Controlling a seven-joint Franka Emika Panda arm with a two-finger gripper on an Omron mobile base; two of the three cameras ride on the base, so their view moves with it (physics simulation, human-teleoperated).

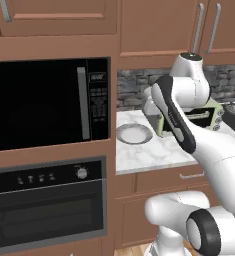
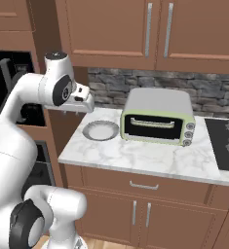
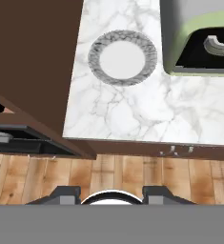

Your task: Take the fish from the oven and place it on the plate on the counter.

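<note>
Left base view: wide built-in wall oven with black knob strip and dark glass door (image 1: 46, 207), shut, low at left under the large black microwave with the vertical grey handle (image 1: 49, 105). No fish to be made out through the glass, so presumably inside. Small round shallow plate with pale centre and darker grey rim (image 1: 134, 133), bare, on the white marble counter with faint grey veining (image 1: 144, 157), just beside the pale-green-fronted toaster oven (image 1: 211, 117), largely hidden by the white arm.

Right base view: same plate (image 2: 101, 130) bare on the counter (image 2: 145, 158), left of the toaster oven (image 2: 158, 116). Hand raised above the counter's left end, in front of the plate.

Hand view: looking down on the plate (image 3: 123, 57), with nothing on it. Two-finger gripper (image 3: 112, 193) with dark tips set apart, nothing between them: open, carrying nothing.

Judged barely begun: oven door to open, fish to fetch, carry and set down, all left.
</note>
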